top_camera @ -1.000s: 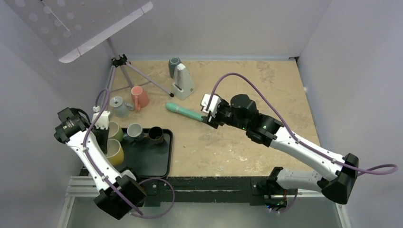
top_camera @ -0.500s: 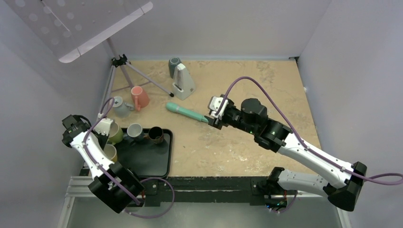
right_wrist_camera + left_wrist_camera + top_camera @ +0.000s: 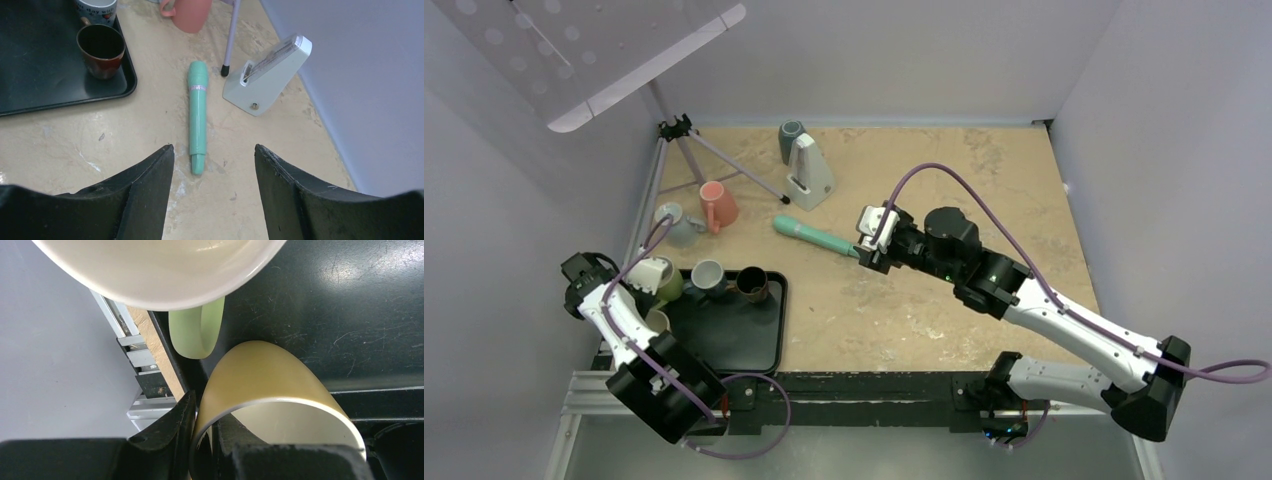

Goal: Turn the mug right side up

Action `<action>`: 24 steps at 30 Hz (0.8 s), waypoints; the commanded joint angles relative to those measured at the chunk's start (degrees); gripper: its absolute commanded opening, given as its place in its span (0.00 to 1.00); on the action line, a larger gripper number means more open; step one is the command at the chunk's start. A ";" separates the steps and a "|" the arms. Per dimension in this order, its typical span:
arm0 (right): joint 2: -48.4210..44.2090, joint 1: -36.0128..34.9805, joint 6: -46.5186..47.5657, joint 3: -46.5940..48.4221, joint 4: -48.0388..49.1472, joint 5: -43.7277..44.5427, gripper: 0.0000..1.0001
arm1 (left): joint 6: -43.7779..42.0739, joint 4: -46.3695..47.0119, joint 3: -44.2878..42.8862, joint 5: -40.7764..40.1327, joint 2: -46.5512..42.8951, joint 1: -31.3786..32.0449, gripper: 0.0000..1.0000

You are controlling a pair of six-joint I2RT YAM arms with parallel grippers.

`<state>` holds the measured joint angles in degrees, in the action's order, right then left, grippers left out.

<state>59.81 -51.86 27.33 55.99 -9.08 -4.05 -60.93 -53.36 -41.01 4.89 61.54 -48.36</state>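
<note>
Seven mugs: four on the tray at 8 o'clock, three around 11. One teal wand, one white wedge, one tripod.

Tight at tray left end: yellow mug jammed against green mug. Open tabletop right of tray; teal wand, tripod obstruct farther back.

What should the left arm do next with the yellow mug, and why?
Probably level the yellow mug and set its base on the black tray, then release: the left gripper pinches its rim, and the mug looks tilted.
</note>
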 commanded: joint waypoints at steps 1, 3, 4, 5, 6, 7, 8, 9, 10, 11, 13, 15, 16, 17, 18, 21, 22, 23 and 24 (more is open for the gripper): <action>0.11 -0.09 0.71 1.12 1.17 0.01 0.63 | -3.74 0.95 -0.70 2.23 -1.27 -0.55 0.15; 0.41 -0.06 0.85 1.37 0.92 0.02 0.63 | -4.38 -2.45 -2.48 2.68 -1.36 -0.51 0.38; 0.62 -0.09 0.81 1.54 0.83 0.01 0.63 | -4.52 -4.61 -3.85 2.88 -1.13 -0.51 0.46; 0.72 -0.08 0.80 1.70 0.68 -0.13 0.63 | -4.59 -6.56 -5.90 3.06 -0.76 -0.51 0.52; 0.91 -0.09 0.80 1.91 0.53 -0.20 0.63 | -4.66 -8.76 -7.51 3.11 -0.31 -0.51 0.56; 0.92 -0.09 0.73 2.04 0.35 -0.31 0.63 | -4.79 -10.73 -9.40 3.18 0.10 -0.46 0.60; 0.98 -0.09 0.75 2.14 0.19 -0.27 0.63 | -5.04 -12.83 -11.30 3.38 0.46 -0.49 0.62; 1.03 -0.03 0.71 2.26 0.10 -0.25 0.63 | -5.38 -15.26 -13.48 3.78 0.81 -0.51 0.63; 1.03 -0.07 0.66 2.35 -0.07 -0.03 0.63 | -5.82 -18.08 -15.94 4.64 1.11 -0.46 0.64; 1.08 -0.09 0.62 2.56 -0.27 0.27 0.63 | -6.20 -21.35 -18.70 5.78 1.60 -0.32 0.65; 1.56 -0.06 0.18 3.20 -0.97 1.15 0.63 | -5.55 -28.08 -25.33 9.26 2.96 0.88 0.66; 2.40 -0.01 -0.77 4.12 -1.90 2.12 0.63 | -1.07 -32.05 -32.02 12.93 5.19 4.34 0.67; 2.91 0.11 -1.34 4.47 -2.25 2.66 0.63 | 2.21 -32.72 -34.86 14.10 6.29 7.49 0.66; 3.48 0.33 -2.00 4.78 -2.47 2.95 0.63 | 6.41 -32.70 -37.32 14.47 7.38 10.81 0.66; 4.06 0.66 -2.67 4.76 -2.43 2.86 0.63 | 10.03 -32.35 -39.38 14.41 8.61 15.02 0.66; 4.67 2.18 -4.72 3.23 -0.28 1.67 0.63 | 20.69 -30.96 -46.63 13.29 13.97 26.73 0.64; 4.50 2.93 -5.60 2.37 0.81 1.25 0.63 | 23.91 -30.14 -49.33 13.10 16.06 29.79 0.63; 4.41 3.77 -6.35 1.50 1.78 0.73 0.63 | 27.14 -28.86 -51.30 12.85 17.80 32.23 0.62; 4.38 4.76 -7.11 0.64 2.65 0.19 0.63 | 30.55 -27.14 -52.87 12.45 19.67 34.54 0.61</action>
<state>64.82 -49.76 24.38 57.98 -10.87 -2.68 -46.87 -81.95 -86.87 15.53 75.61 -21.78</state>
